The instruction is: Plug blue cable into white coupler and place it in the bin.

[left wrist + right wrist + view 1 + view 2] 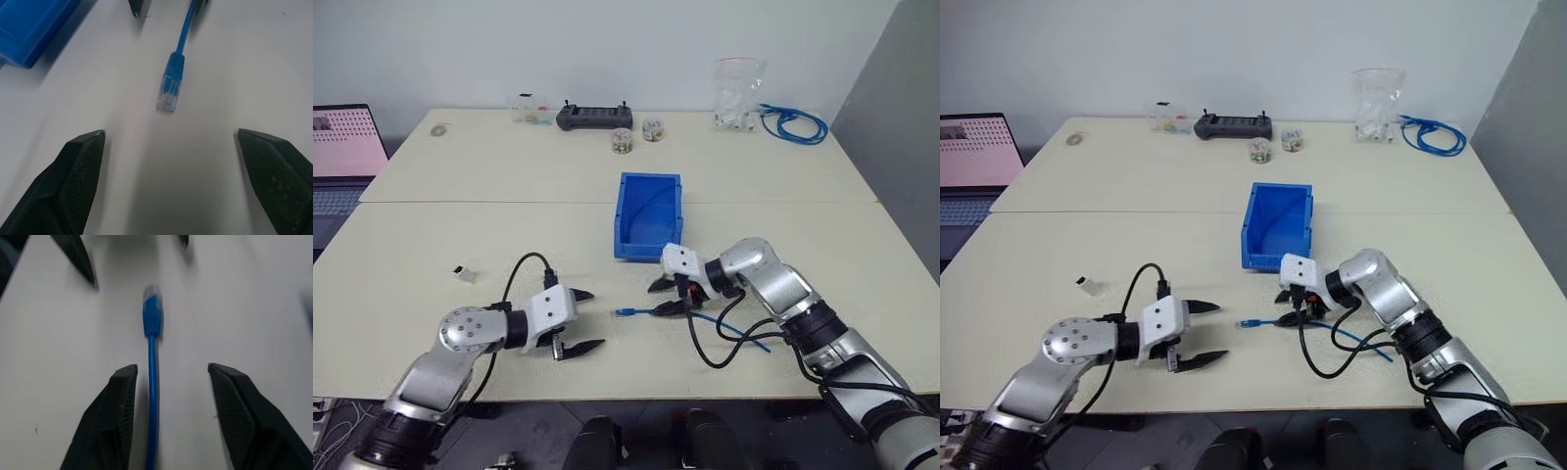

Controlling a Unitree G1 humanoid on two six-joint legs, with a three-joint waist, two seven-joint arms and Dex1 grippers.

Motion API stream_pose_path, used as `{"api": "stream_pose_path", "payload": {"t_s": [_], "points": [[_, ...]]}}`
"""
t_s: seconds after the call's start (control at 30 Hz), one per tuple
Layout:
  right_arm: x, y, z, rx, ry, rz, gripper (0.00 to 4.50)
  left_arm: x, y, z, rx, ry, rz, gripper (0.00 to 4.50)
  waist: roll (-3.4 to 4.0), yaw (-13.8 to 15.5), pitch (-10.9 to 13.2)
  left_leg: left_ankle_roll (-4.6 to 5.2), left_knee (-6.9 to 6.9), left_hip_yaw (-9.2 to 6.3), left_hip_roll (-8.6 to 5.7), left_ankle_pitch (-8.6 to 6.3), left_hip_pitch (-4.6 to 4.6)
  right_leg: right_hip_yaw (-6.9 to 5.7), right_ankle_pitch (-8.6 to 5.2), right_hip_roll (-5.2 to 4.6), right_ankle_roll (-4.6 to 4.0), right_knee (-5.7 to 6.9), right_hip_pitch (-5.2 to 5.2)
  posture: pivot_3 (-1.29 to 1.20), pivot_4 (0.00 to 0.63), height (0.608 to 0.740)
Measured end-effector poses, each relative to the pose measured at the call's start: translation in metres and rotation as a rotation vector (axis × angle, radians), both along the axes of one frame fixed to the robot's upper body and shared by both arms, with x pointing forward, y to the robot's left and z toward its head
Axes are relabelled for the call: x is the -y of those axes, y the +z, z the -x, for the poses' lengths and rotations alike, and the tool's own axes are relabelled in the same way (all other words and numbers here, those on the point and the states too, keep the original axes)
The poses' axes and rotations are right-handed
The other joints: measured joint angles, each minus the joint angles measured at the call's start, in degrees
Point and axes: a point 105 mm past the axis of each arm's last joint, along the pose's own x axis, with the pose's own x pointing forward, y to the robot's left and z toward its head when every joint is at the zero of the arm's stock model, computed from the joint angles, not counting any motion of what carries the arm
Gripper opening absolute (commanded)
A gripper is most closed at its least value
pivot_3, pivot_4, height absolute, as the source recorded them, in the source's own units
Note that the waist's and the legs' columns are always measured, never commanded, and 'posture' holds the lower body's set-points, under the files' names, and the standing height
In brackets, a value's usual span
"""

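Left wrist view — blue cable (172, 85) plug on bare table (234, 63).

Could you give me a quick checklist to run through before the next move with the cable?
1. Blue cable plug end free on the table: ok.
2. Right hand open, fingers either side of the cable, not clamped: ok.
3. Left hand open, facing the plug: ok.
4. White coupler within the left hand's grasp: not ok, it lies apart, nearer the table's left edge.
5. Cable plugged into the coupler: not ok.
6. Bin upright, open top: ok.
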Motion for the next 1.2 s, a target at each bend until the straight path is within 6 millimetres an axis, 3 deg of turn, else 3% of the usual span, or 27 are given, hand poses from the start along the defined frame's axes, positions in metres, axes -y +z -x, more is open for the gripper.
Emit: {"api": "stream_pose_path", "payload": {"t_s": [0.1,0.27,0.4,1.0,1.2], "points": [[0.014,0.009,0.020,-0.005,0.002,-0.035,3.00,0.008,0.000,-0.006,0.016,-0.022,0.014,4.50,-0.01,0.2,0.0,0.00,0.01,-0.02,-0.02,0.00,-0.03,-0.02,0.00,-0.02,0.00,-0.02,0.00,0.00,0.150,0.740],[0.033,-0.007,0.052,-0.068,-0.056,-0.017,3.00,0.013,-0.002,-0.013,0.034,-0.068,-0.003,4.50,-0.01,-0.1,0.0,0.00,0.01,0.04,-0.02,0.00,0.05,-0.02,-0.03,-0.02,0.04,0.04,0.02,0.00,0.150,0.740],[0.044,-0.005,0.066,-0.078,-0.132,-0.030,3.00,0.018,-0.001,-0.020,0.044,-0.113,-0.023,4.50,0.00,-0.1,0.0,0.00,0.01,0.01,-0.02,0.00,0.06,-0.03,-0.18,0.01,0.30,0.03,0.05,0.00,0.150,0.740],[0.050,0.022,0.075,-0.072,-0.230,-0.150,3.09,0.019,-0.005,-0.016,0.014,-0.232,-0.152,0.39,-0.01,-0.2,0.0,0.00,0.00,0.02,0.00,0.00,0.11,-0.04,-0.18,0.04,0.31,0.03,0.08,0.00,0.150,0.740],[0.047,0.025,0.078,-0.083,-0.250,-0.193,3.09,0.017,-0.003,-0.020,0.003,-0.213,-0.172,0.24,-0.01,-0.2,0.0,0.01,0.00,0.02,0.00,0.00,0.12,-0.05,-0.18,0.04,0.32,0.03,0.09,0.00,0.150,0.740]]}}
